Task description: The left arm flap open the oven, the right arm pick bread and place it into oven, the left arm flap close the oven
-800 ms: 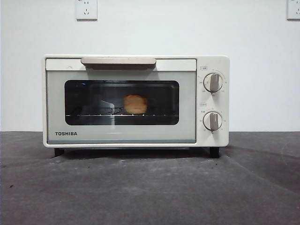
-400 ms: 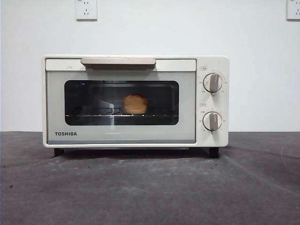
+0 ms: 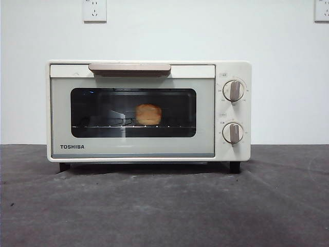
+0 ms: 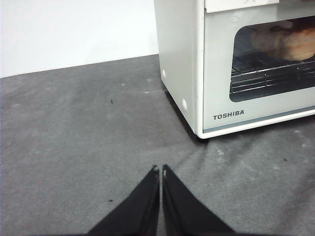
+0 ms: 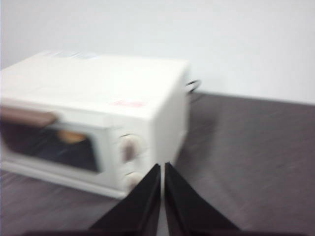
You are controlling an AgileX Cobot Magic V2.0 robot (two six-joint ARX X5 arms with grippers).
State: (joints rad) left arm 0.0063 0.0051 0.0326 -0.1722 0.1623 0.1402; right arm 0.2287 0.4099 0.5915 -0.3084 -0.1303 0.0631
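The cream-white Toshiba oven (image 3: 149,110) stands on the dark table with its door closed. The golden bread (image 3: 148,114) lies on the wire rack behind the dark glass window. It also shows in the left wrist view (image 4: 295,43), inside the oven (image 4: 206,64). My left gripper (image 4: 161,170) is shut and empty, low over the table off the oven's left front corner. My right gripper (image 5: 162,167) is shut and empty, raised to the right of the oven (image 5: 98,113); that view is blurred. Neither gripper shows in the front view.
The beige bar handle (image 3: 129,67) runs along the door's top edge. Two round knobs (image 3: 233,90) sit on the oven's right panel. A white wall with sockets (image 3: 94,10) stands behind. Dark grey cloth (image 3: 164,206) covers the table.
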